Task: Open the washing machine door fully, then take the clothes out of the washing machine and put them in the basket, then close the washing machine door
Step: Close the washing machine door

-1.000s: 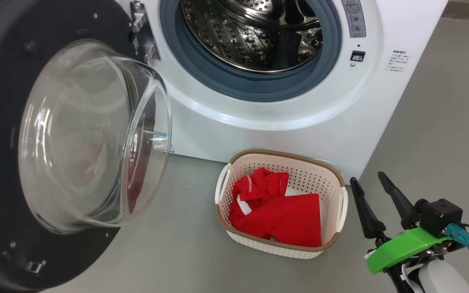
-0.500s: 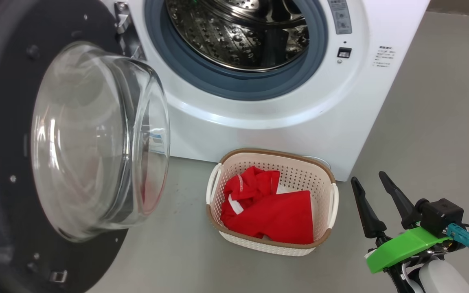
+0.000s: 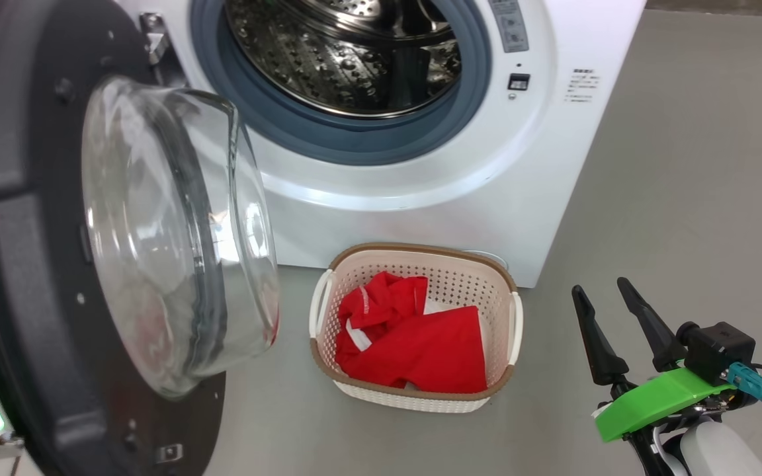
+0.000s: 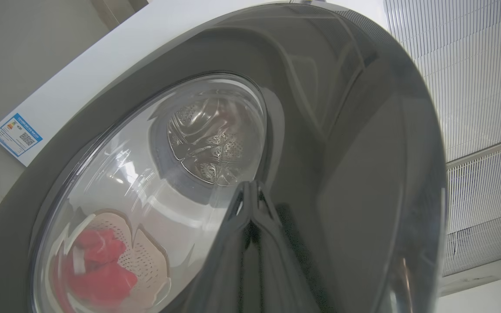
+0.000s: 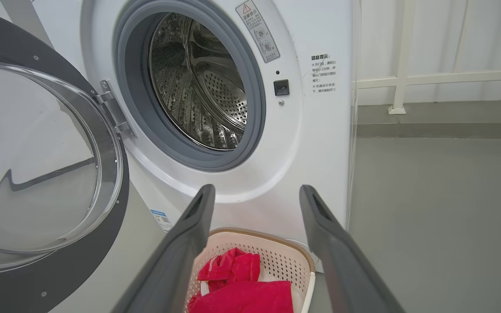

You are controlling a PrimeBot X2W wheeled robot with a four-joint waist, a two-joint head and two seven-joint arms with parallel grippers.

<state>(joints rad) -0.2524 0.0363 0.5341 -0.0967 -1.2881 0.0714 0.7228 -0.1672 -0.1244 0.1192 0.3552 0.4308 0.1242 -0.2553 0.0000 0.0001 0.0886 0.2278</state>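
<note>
1. Done: the clothes [image 3: 421, 344] lie in the basket [image 3: 414, 248] before the washing machine [image 3: 421, 205]; its drum [image 3: 341, 59] looks empty.
2. To do: the washing machine door [image 3: 30, 277] stands partly open.
3. Left gripper [image 4: 250, 188], pinched shut and empty, meets the door's outer face; right gripper [image 3: 599, 287] gapes empty.

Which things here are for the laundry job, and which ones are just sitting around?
For the job: washing machine door, washing machine, clothes, basket, left gripper, right gripper.
Just there: blue label, warning sticker, white railing, grey floor.
</note>
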